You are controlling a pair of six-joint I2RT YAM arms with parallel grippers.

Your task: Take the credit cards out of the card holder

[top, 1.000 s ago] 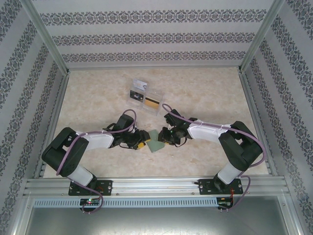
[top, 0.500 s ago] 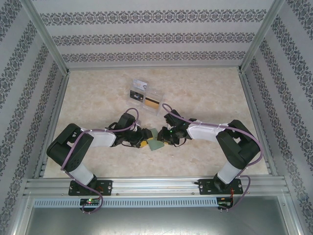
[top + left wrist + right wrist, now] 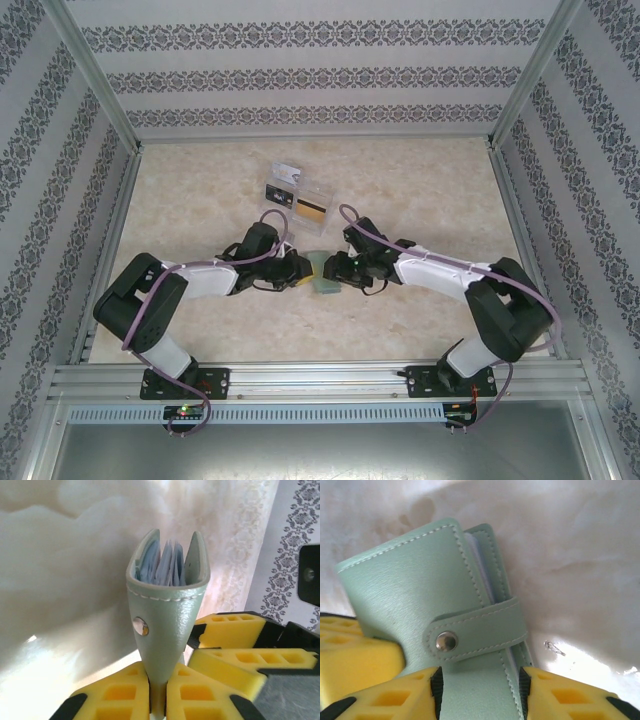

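Barely started imo: card holder over the desk with strap snapped shut, left claw clenched on its edge, right claw straddling it (squeezing or not, can't tell), nothing pulled out.

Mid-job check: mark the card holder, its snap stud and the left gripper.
card holder (image 3: 405, 575): right wrist view, front panel.
snap stud (image 3: 446, 641): right wrist view, stud centre.
left gripper (image 3: 157, 682): left wrist view, between its fingertips.
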